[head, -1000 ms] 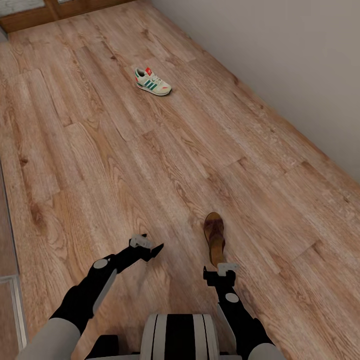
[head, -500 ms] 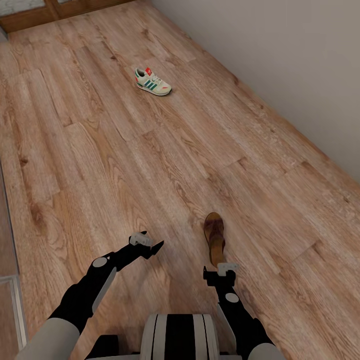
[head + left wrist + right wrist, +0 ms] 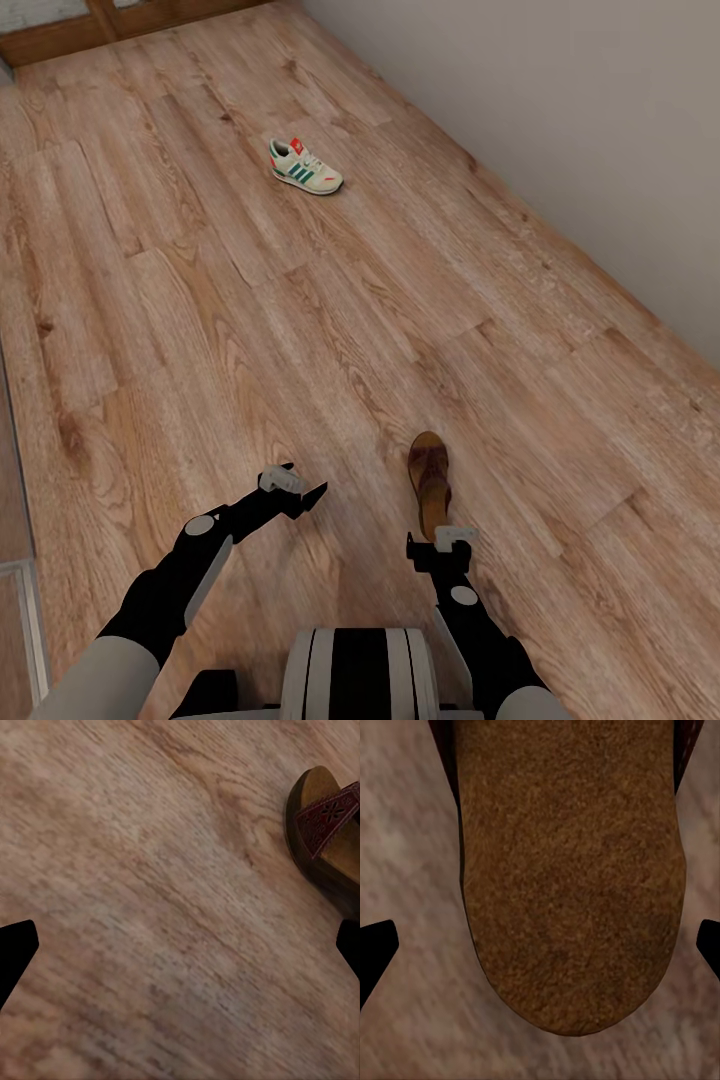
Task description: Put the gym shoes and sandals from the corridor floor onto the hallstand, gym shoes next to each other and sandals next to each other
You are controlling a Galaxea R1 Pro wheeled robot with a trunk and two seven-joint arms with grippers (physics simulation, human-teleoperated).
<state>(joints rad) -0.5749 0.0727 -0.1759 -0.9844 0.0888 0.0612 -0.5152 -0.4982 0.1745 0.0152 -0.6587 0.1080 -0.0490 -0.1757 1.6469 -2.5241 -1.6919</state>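
While you look down the corridor floor (image 3: 200, 300), you can count one sandal (image 3: 430, 482) and one gym shoe (image 3: 305, 166). Your right gripper (image 3: 438, 545) hangs spread wide and empty right over the sandal's heel end (image 3: 570, 877). Your left gripper (image 3: 298, 490), likewise wide open and empty, hovers beside that sandal (image 3: 326, 832). That gym shoe lies well apart, further along near the wall (image 3: 560, 110).

A plain pale grey wall (image 3: 560, 130) is running along the right side, angling off into the far distance. Way at the far left end a brown wooden door frame or baseboard (image 3: 110, 22) is showing, and a greyish strip (image 3: 22, 590) is sitting along the near left edge.
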